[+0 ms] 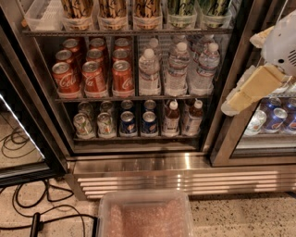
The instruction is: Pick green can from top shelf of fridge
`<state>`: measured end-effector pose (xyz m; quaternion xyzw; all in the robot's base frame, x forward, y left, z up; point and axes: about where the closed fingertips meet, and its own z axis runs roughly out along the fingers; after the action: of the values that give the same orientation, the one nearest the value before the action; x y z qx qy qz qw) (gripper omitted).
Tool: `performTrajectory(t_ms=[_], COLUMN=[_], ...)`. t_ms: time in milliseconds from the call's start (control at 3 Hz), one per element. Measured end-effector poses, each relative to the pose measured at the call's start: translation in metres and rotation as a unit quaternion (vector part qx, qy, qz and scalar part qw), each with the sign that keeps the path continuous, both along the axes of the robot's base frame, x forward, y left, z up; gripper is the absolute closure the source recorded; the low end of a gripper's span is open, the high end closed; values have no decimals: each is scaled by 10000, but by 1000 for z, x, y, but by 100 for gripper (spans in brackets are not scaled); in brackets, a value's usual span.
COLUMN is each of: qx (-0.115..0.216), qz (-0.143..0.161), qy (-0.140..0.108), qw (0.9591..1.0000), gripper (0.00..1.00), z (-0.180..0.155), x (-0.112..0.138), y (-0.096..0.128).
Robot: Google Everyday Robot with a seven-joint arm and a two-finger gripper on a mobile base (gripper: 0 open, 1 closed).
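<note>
The gripper (249, 92) hangs at the right edge of the frame, in front of the steel post that divides the open fridge (138, 166) from the neighbouring cooler (273, 139), holding nothing; it is fully open. The green can (181, 6) stands at the upper right of the frame on the top shelf (129, 32), seated in a clear tray, with a second green can (214, 6) just beside it to the right and the tan-and-black cans (111, 7) to its left. We judge the reach already begun, and the dangers lie ahead. The arm has to travel up and to the left past the post, so it could strike the steel. With cans packed on both sides, a slightly off-line approach could knock a neighbour or close on the wrong can. The tray's lip could catch the can as it is lifted out. Below, the red cola cans (95, 76) and water bottles (175, 69) fill the middle rack, and a plastic bin (145, 215) sits at the bottom of the frame. The top edge of the frame cuts off every can on the top shelf, so we see only their lower bodies and cannot judge their height or the room above them. Most of the arm lies outside the frame.
</note>
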<state>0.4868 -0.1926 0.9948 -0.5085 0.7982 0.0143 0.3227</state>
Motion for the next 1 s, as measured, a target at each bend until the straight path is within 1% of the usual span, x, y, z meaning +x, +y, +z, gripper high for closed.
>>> performTrajectory(t_ms=[333,667,1000], qx=[0,251,616], qz=[0,-190,-565], qy=[-1,-331,-887], qw=[10000,9990,9925], gripper=[0,0,0], z=[0,9,23], x=[0,12,26], y=[0,6,14])
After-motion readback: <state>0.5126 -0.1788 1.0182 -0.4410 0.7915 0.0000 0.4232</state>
